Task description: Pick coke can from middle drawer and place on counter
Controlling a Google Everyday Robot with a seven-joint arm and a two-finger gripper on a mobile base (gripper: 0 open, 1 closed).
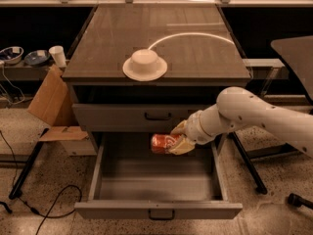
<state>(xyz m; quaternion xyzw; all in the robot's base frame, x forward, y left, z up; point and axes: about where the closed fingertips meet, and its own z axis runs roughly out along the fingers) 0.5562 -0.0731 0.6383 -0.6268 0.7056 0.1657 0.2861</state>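
Coke can (pixel 161 143) clamped sideways in gripper (pixel 178 140), clear above open drawer (pixel 156 210)
Judged light, thin-walled, dents easily; hold mid-body; counter (pixel 195 58) lies at 12 o'clock

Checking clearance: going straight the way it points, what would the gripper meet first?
The gripper, holding the coke can, points picture-left: likely the open drawer's left wall first, though height is unclear.

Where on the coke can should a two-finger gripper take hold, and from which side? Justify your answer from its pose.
Across the curved wall at the end nearest the arm, coming from that side: the coke can lies sideways over the open drawer, so its round body fits between two fingers. The gripper holds it this way.
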